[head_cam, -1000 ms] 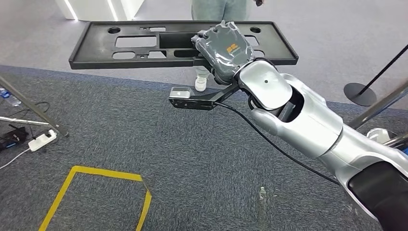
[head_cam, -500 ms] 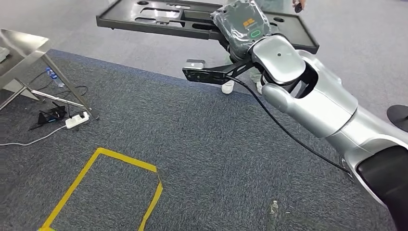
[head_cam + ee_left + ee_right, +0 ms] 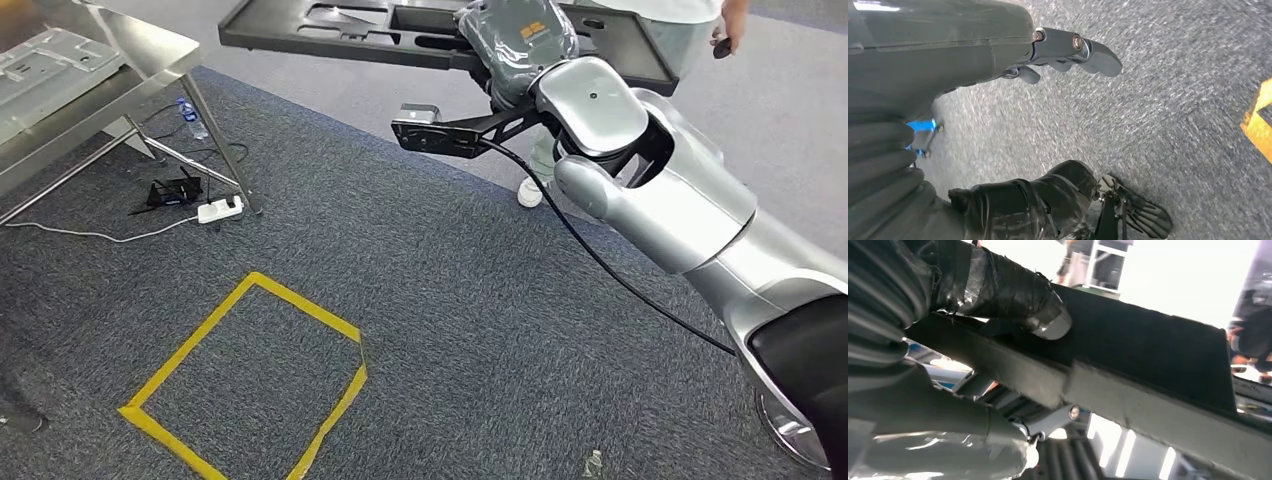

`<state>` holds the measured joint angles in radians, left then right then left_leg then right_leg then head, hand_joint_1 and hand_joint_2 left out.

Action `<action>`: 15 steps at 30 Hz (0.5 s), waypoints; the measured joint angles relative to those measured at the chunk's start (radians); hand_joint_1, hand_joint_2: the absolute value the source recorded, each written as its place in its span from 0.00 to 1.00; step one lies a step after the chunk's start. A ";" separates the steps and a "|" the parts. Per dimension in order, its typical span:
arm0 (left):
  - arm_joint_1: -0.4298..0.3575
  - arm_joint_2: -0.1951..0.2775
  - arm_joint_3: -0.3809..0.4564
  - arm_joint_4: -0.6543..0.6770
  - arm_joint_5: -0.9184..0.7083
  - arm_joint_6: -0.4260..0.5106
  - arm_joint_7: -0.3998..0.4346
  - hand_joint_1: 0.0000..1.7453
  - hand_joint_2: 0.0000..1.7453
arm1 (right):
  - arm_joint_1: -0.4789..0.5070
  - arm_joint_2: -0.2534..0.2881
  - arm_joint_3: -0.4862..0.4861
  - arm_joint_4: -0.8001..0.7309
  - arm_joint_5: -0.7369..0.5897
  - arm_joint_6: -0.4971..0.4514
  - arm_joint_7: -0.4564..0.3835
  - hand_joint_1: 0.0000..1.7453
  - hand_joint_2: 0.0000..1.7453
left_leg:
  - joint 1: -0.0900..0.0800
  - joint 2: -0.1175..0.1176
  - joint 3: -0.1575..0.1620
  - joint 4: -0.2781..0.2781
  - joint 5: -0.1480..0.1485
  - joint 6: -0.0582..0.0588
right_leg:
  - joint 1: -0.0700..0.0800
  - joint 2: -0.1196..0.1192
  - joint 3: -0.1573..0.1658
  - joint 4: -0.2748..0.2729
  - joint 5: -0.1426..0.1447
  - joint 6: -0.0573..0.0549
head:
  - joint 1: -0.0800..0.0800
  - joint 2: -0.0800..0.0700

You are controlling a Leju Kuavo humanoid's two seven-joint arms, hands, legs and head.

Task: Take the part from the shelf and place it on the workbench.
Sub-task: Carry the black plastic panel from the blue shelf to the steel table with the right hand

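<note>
A long flat black plastic part (image 3: 340,28) with several cut-outs is carried level in the air at the top of the head view. My right hand (image 3: 515,40) grips its near edge, the silver arm reaching up from the lower right. In the right wrist view the thumb (image 3: 1013,295) presses on the black part (image 3: 1148,370) from one side. The steel workbench (image 3: 95,65) stands at the upper left, and a grey panel (image 3: 45,65) lies on it. My left hand (image 3: 1013,55) hangs over the carpet, fingers spread, holding nothing.
A person (image 3: 690,30) stands behind the part at the upper right. A white power strip (image 3: 220,208) and cables lie by the workbench legs. Yellow tape (image 3: 250,370) marks a square on the grey carpet.
The whole view has swung left: the workbench has come further into the picture at the upper left, and the tape square has shifted right. The part stays in my right hand.
</note>
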<state>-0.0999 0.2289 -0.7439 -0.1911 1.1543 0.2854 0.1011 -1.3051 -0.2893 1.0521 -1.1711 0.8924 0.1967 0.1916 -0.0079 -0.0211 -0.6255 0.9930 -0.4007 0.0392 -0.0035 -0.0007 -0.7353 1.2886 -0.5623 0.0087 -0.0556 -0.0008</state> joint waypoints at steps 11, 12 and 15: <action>0.005 -0.003 0.000 0.000 0.000 0.003 0.009 0.00 1.00 | -0.002 -0.007 0.002 0.021 -0.004 -0.001 0.000 1.00 1.00 | 0.028 -0.101 -0.060 0.069 -0.019 -0.054 | -0.025 0.041 0.095 -0.221 0.118 -0.007 | -0.002 0.000; 0.006 -0.003 0.000 0.000 0.000 0.004 0.010 0.00 1.00 | -0.003 -0.007 0.002 0.022 -0.005 -0.001 0.000 1.00 1.00 | 0.025 -0.067 -0.078 0.102 -0.037 -0.056 | -0.024 0.028 0.097 -0.223 0.120 -0.014 | -0.005 0.000; 0.003 -0.005 0.000 0.000 0.000 0.005 0.011 0.00 1.00 | -0.006 -0.006 0.002 0.025 -0.008 -0.001 0.000 1.00 1.00 | 0.022 0.006 -0.163 0.279 -0.115 -0.055 | -0.011 -0.011 0.097 -0.225 0.119 -0.025 | -0.011 0.000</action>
<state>-0.0967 0.2236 -0.7439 -0.1911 1.1543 0.2901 0.1117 -1.3109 -0.2953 1.0536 -1.1460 0.8848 0.1955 0.1917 0.0145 -0.0153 -0.7889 1.2725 -0.5158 -0.0157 -0.0145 -0.0116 -0.6383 1.0631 -0.4430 -0.0159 -0.0667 -0.0008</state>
